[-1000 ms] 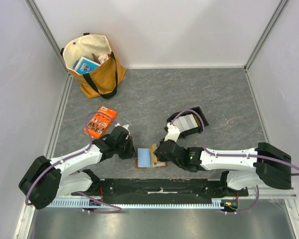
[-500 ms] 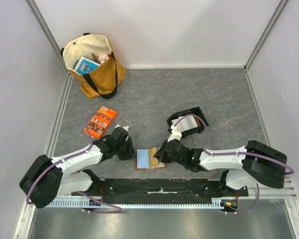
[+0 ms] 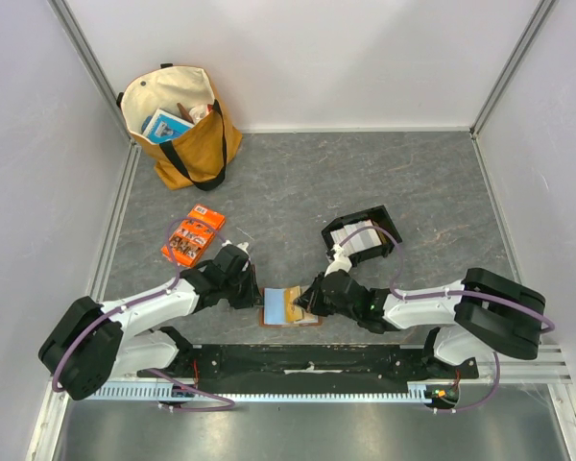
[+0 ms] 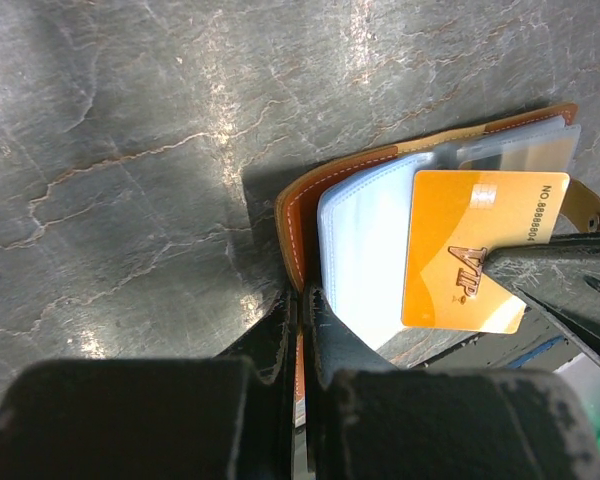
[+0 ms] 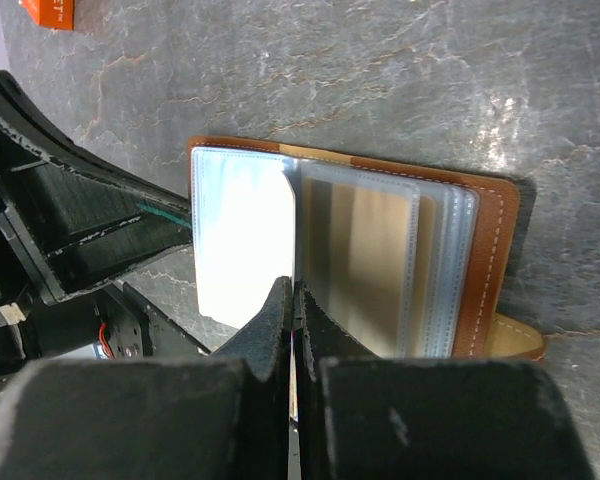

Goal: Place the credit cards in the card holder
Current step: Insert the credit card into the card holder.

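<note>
1 gold card [image 4: 470,250] is in play. The right tool [image 5: 292,290] is clamped narrow on it, and the left wrist view shows a black finger lying over the card's lower right part. The card stands against the clear sleeves [image 4: 365,250] of the card holder [image 3: 290,307]. I cannot tell whether its leading edge has entered a pocket.

The card holder lies open on the desk [image 3: 365,163], near the front edge between the 2 arms. The left tool [image 4: 302,300] is pinched shut on the holder's leather cover at its left edge, pinning it open.

Progress, as a judgement: early to middle. The holder is open and braced and 1 card is presented, but the insertion is not shown complete. Pale grey cards [image 3: 358,237] sit in the black tray [image 3: 363,213], behind the right tool, so several are left to move. Whether any sleeve is already filled cannot be read from these views.

Surroundings: an orange packet [image 3: 193,237] lies just behind the left arm. A tan tote bag [image 3: 187,144] stands in the far left corner, well apart. Neither is in the path.

Obstacles, as a judgement:
- The floppy sleeve pages fan out and may buckle or hide the pocket mouth.
- Both tools crowd the holder, so there is little room to re-angle the card.
</note>
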Controlling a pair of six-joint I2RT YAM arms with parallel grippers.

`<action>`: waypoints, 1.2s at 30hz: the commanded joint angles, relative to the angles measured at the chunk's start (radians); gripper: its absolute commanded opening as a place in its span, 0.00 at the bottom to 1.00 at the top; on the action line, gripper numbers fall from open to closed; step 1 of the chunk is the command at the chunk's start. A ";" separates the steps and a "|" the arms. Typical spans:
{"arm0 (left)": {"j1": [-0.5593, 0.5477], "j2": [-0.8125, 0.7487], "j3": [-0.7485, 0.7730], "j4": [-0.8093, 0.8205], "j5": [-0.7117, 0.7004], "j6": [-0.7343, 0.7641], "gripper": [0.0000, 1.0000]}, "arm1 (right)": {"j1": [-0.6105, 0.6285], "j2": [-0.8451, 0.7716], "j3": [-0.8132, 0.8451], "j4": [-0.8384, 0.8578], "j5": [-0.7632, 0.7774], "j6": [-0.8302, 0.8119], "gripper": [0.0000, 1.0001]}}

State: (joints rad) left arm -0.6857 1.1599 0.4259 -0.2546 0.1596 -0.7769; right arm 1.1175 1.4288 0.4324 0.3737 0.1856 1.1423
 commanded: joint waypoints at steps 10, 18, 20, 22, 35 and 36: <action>0.000 -0.003 -0.016 0.003 -0.020 -0.028 0.02 | -0.013 0.071 -0.072 0.103 -0.012 0.137 0.00; 0.000 -0.008 -0.019 0.005 -0.019 -0.033 0.02 | -0.013 0.156 -0.066 0.205 -0.066 0.157 0.00; 0.002 -0.006 -0.019 0.005 -0.019 -0.033 0.02 | -0.013 0.156 -0.063 0.205 -0.069 0.151 0.00; 0.000 -0.005 -0.018 0.005 -0.020 -0.035 0.02 | -0.013 0.145 -0.063 0.186 -0.060 0.149 0.00; 0.000 0.001 -0.009 0.005 -0.020 -0.030 0.02 | -0.013 -0.096 -0.069 -0.056 0.097 0.082 0.00; 0.000 0.003 -0.007 0.005 -0.020 -0.030 0.02 | -0.013 -0.087 -0.067 -0.041 0.086 0.080 0.00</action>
State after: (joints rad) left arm -0.6857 1.1576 0.4240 -0.2539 0.1593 -0.7879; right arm 1.1038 1.3441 0.3767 0.3729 0.2359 1.2449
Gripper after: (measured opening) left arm 0.033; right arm 0.007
